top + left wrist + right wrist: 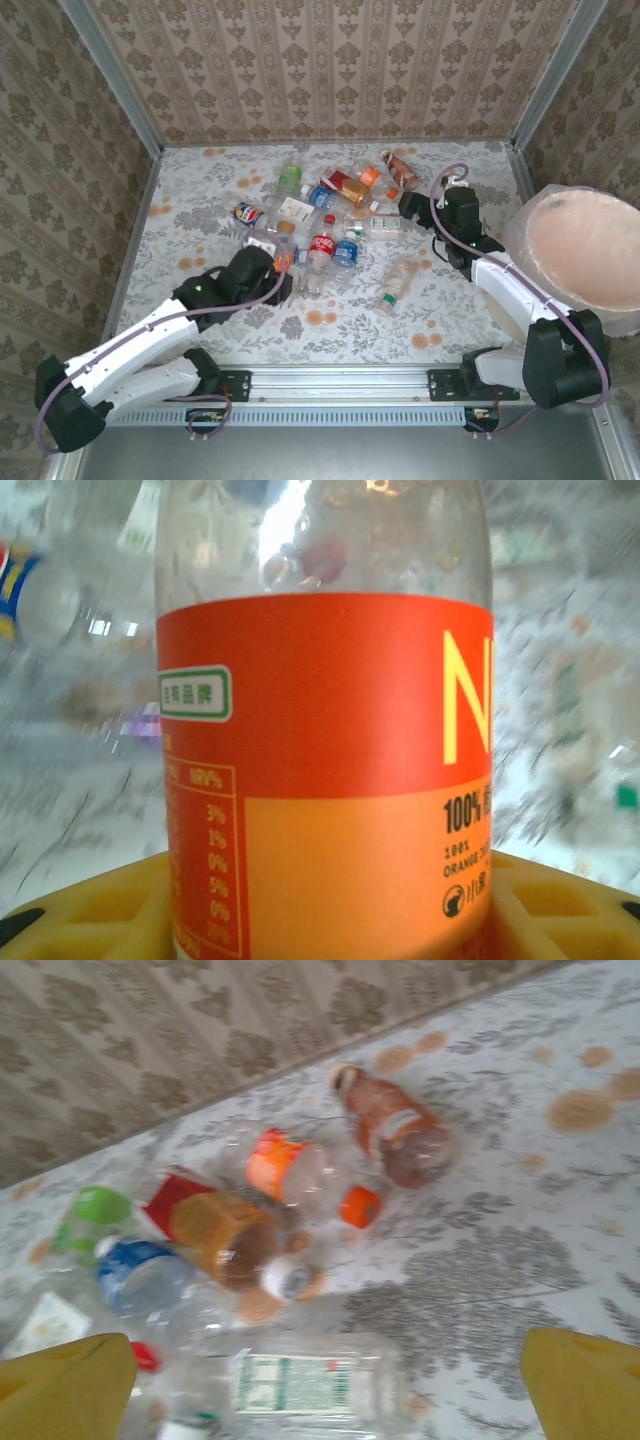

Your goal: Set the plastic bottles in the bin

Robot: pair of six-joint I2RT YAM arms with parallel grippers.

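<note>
The plastic bottles (325,215) lie in a heap at mid-table, well apart from the bin (612,318) at the right edge, so nearly all the task looks left to do. One orange-labelled bottle (320,730), thin, clear and cylindrical with a glossy wrap, sits clamped between the left gripper's (278,263) yellow ribbed pads. The right gripper (325,1388) hangs spread wide above a clear bottle with a green-and-white label (285,1382). The floral table covering (200,200) looks smooth.
</note>
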